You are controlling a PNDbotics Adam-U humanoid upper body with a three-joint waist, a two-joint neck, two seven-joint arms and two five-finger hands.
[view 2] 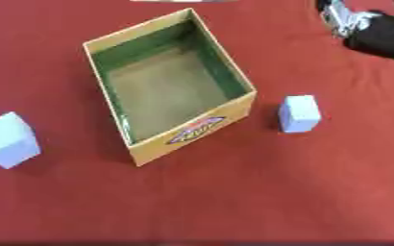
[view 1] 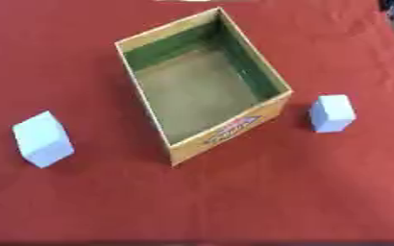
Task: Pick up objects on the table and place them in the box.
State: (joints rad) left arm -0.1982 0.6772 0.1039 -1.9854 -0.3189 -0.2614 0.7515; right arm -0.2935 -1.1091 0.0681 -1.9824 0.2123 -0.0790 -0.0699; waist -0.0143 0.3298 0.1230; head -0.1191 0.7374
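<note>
An open yellow cardboard box [view 1: 226, 130] with green inner walls stands in the middle of the red table, turned askew, and nothing lies inside it. A white block [view 1: 43, 139] sits on the cloth to the box's left. A smaller white block [view 1: 331, 113] sits just right of the box's right corner. My right hand [view 2: 362, 25], black with silver parts, shows at the upper right corner, well away from the right block and from the box. No left hand shows in either view.
The red cloth [view 1: 234, 202] covers the whole table. A pale object [view 2: 183, 1] peeks in at the far edge behind the box. Bare cloth lies in front of the box and around both blocks.
</note>
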